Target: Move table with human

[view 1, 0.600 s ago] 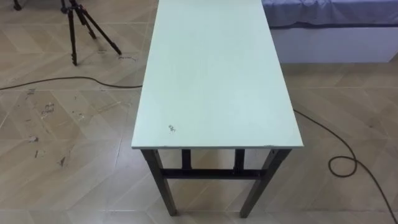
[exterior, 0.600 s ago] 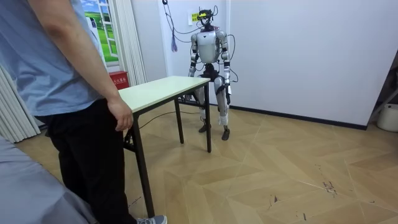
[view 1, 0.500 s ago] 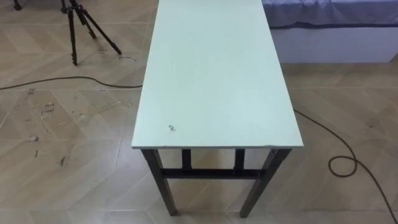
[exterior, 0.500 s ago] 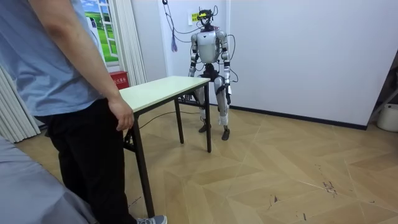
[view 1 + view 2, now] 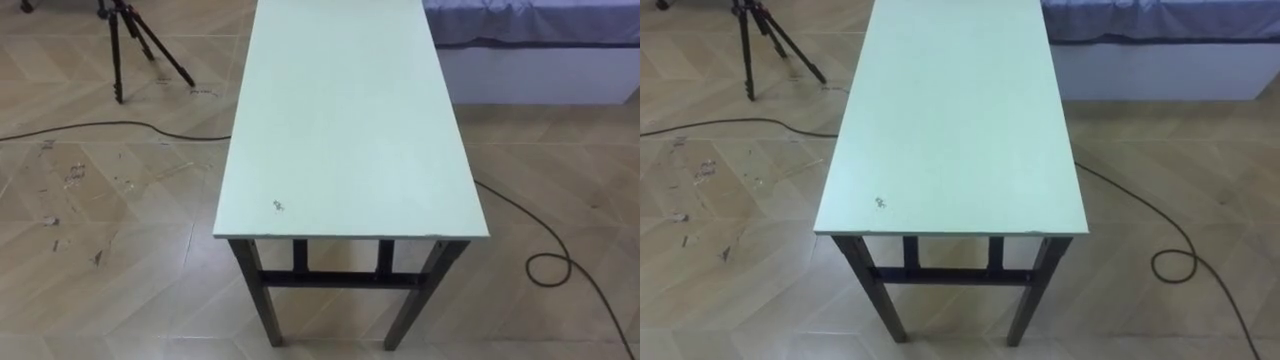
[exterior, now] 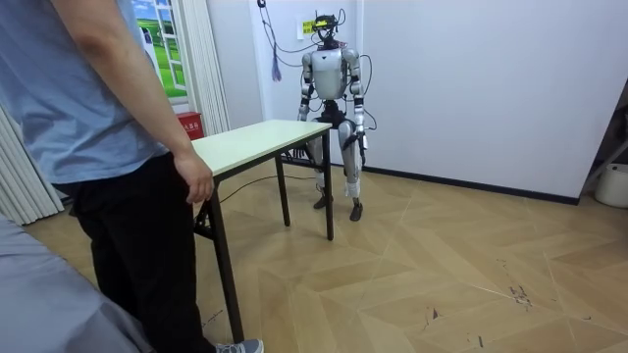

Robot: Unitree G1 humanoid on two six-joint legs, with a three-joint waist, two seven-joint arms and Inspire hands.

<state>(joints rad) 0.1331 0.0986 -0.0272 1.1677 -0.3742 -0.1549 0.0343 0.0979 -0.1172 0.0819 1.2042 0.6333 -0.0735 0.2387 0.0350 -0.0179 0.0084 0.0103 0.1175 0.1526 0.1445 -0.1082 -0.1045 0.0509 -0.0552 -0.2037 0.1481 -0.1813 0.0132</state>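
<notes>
Almost nothing is changing: the whole eye view is drifting a touch against the picture half a second back, which is the head camera moving, while the floor (image 5: 100, 250) and the counter (image 5: 350, 120) are staying put, legs down. In the room view the person (image 6: 88, 118) at the counter's far end is easing a hand (image 6: 196, 181) slightly nearer its corner; whether it is touching the edge I cannot tell. So, as I am judging it, the lift is not yet starting. The room view is adding the robot, standing upright just behind the near end, its left robot hand (image 6: 362, 137) and right robot hand (image 6: 301, 116) hanging by its hips, apart from the counter and too small to tell wide from curled. The eye views are supplying the bare top, the bed (image 5: 530, 40) far right, the tripod (image 5: 125, 40) far left, a cable (image 5: 560, 265) looping on the right, and a dark speck (image 5: 278, 206) by the near left corner.
</notes>
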